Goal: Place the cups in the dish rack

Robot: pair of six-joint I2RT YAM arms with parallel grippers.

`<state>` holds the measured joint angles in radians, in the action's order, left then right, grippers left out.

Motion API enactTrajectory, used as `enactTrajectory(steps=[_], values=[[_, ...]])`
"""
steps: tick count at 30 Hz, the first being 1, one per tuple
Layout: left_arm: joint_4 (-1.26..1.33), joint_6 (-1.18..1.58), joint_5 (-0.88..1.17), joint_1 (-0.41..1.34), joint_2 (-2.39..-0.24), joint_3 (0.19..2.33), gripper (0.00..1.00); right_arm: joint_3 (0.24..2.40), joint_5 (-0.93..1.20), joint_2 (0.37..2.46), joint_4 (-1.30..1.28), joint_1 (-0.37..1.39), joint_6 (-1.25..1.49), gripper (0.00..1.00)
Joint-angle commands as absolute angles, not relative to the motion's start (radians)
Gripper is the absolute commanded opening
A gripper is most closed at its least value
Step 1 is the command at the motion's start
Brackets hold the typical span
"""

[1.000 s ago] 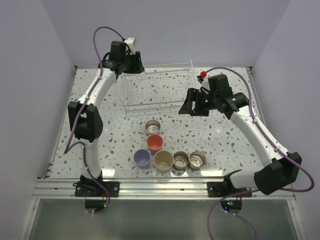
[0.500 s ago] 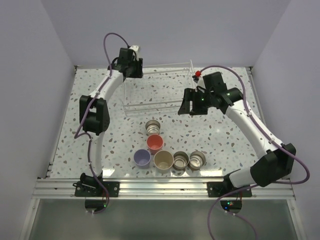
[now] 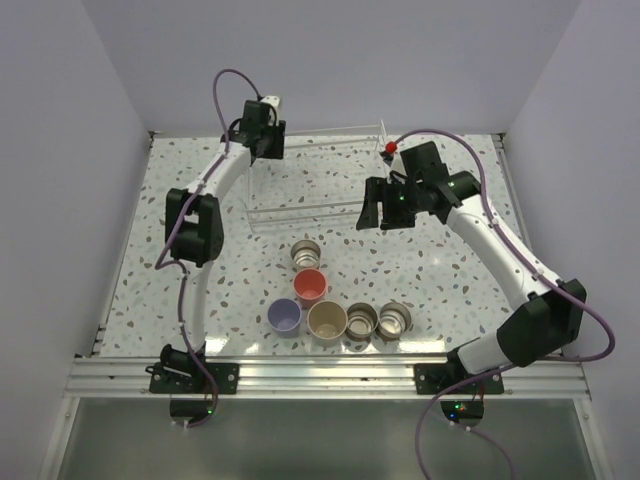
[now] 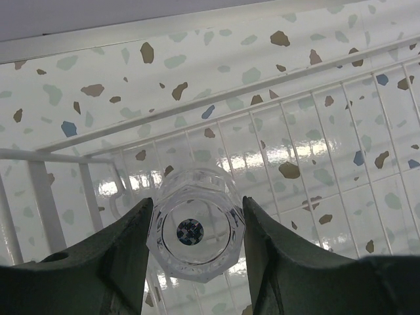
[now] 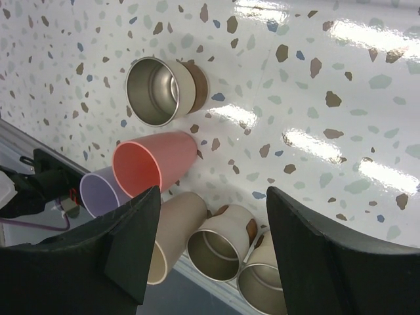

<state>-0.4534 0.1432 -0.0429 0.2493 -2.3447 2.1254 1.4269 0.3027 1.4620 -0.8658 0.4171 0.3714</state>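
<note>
Left jaws pinch the tiny clear cup (image 4: 195, 231) from both sides, its wall touching each inner face. Beyond them is the wire floor of the dish rack (image 4: 315, 131), close to one of its corners. Right jaws are spread with nothing between them, held just beside the rack's opposite end. Beyond the right jaws, on the speckled surface (image 5: 341, 118), are the other cups: one steel cup (image 5: 157, 90) farthest out, the coral-red cup (image 5: 147, 172) next, and the lavender cup (image 5: 98, 193), beige cup (image 5: 174, 230) and two further steel cups (image 5: 220, 244) nearest the tips.
</note>
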Motion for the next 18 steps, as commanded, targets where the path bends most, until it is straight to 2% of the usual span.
enactTrajectory(steps=[1,4,5,7,8,10,11,18], values=[[-0.399,0.115,-0.077,0.25,-2.355,2.174,0.46,1.474,0.278,1.471,-0.879,0.42,0.342,0.69],[-0.4,0.11,-0.083,0.249,-2.359,2.175,0.53,1.474,0.278,1.477,-0.876,0.423,0.336,0.69],[-0.397,0.109,-0.081,0.249,-2.359,2.174,0.61,1.474,0.278,1.48,-0.877,0.425,0.333,0.69],[-0.396,0.112,-0.08,0.249,-2.359,2.177,0.7,1.476,0.278,1.48,-0.879,0.426,0.328,0.69],[-0.391,0.113,-0.08,0.249,-2.356,2.177,0.79,1.476,0.275,1.479,-0.877,0.428,0.327,0.69],[-0.39,0.115,-0.08,0.249,-2.353,2.181,0.88,1.476,0.276,1.48,-0.876,0.429,0.325,0.69],[-0.391,0.117,-0.08,0.249,-2.352,2.184,0.99,1.476,0.275,1.48,-0.876,0.43,0.325,0.69],[-0.399,0.146,-0.069,0.249,-2.283,2.197,1.0,1.468,0.273,1.48,-0.87,0.437,0.324,0.69]])
